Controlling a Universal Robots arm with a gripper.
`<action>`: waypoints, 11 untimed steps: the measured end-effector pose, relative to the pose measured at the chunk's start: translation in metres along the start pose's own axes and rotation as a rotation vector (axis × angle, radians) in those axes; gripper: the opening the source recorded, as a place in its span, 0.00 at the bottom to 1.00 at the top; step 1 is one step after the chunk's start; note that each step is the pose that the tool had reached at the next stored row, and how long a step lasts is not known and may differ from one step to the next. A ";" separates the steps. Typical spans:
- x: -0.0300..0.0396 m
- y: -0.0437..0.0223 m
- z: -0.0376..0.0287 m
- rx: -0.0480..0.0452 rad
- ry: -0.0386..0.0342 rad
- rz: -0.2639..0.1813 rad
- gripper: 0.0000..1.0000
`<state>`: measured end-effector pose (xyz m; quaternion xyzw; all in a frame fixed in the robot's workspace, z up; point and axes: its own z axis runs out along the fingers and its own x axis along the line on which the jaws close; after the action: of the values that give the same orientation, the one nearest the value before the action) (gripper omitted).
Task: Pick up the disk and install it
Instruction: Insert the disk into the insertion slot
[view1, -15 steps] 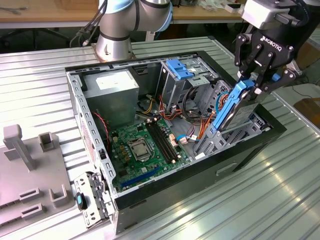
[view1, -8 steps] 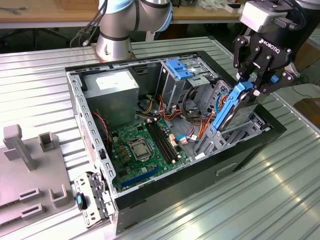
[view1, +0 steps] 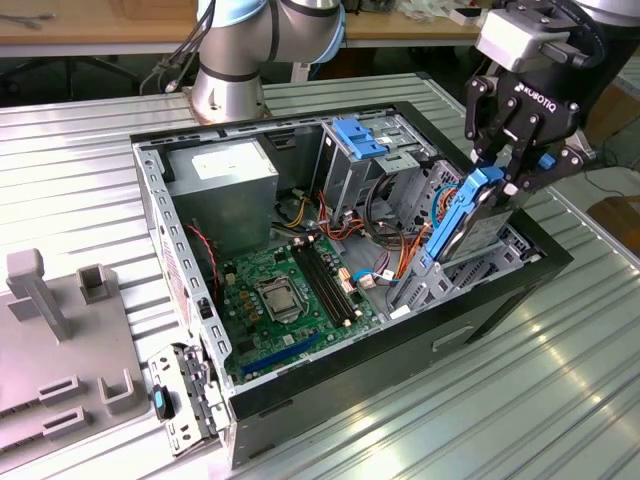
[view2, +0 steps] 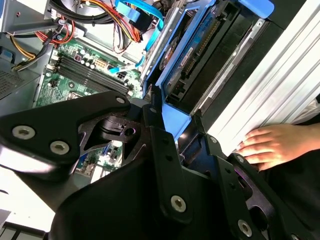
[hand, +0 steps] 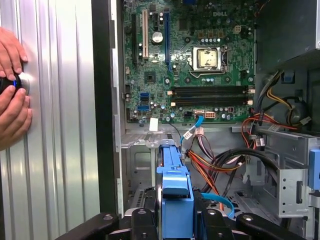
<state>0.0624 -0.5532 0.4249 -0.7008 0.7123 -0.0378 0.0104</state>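
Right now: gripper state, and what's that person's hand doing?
Gripper: shut on the disk, held tilted over the case.
Person's hand: resting on the table beside the case.

The ribbed metal bench (view1: 90, 140) carried an open black computer case (view1: 500, 300), which sat directly beneath the end effector (view1: 505, 172). The arm's round base (view1: 228, 95) stood on the bench beyond the case, well apart from the end effector. A grey fixture plate (view1: 110, 345) with upright blocks lay farther off, across the case. A person's hand (view2: 272, 145) rested on the bench beside the case, near the end effector.
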 end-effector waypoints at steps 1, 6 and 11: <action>0.0000 0.0000 0.0008 0.0000 -0.0001 0.000 0.37; -0.0002 0.0003 0.0046 0.0000 0.0000 0.000 0.37; -0.0003 0.0006 0.0086 0.0000 -0.0001 0.000 0.37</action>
<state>0.0625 -0.5532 0.4163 -0.7008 0.7123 -0.0378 0.0104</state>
